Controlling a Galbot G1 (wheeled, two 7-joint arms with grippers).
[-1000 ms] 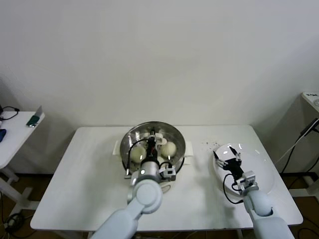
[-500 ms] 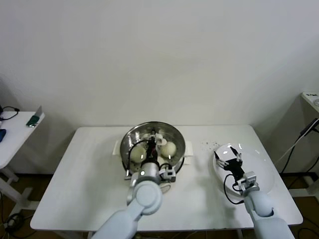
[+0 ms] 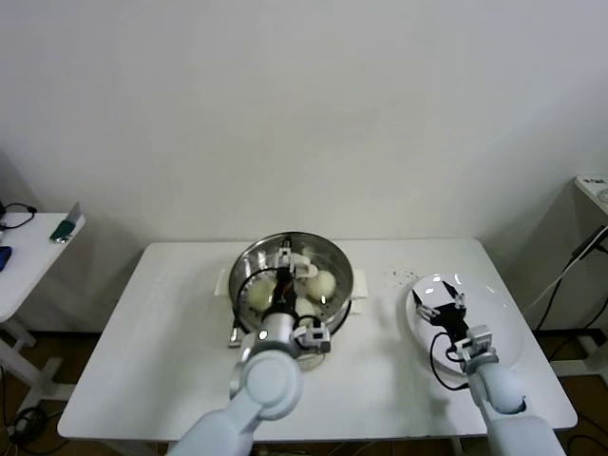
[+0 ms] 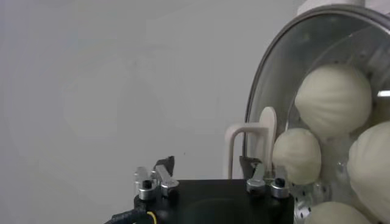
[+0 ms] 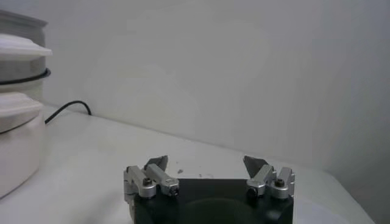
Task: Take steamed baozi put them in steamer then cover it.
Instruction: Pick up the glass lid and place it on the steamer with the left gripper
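Observation:
The steamer (image 3: 337,264), a shiny steel basket on a cream pot, stands mid-table with several baozi (image 3: 321,282) inside. The glass cover (image 4: 255,103) rests on it, and the baozi (image 4: 332,98) show through the glass. Its cream handle (image 4: 266,131) stands free just beyond one finger of my left gripper (image 4: 207,163). That left gripper (image 3: 285,274) hovers over the steamer, open and holding nothing. My right gripper (image 3: 440,306) hangs open and empty over the white plate (image 3: 499,328); in its own view the right gripper (image 5: 207,163) has only bare table between its fingers.
The plate lies near the table's right edge. Dark specks (image 3: 399,277) dot the table between steamer and plate. The steamer's pot (image 5: 15,146) with a black cable (image 5: 67,108) appears off to one side. A small side table (image 3: 38,242) stands far left.
My left gripper has opened and let go of the cover's handle, leaving the cover on the steamer. The right gripper has drifted slightly over the plate.

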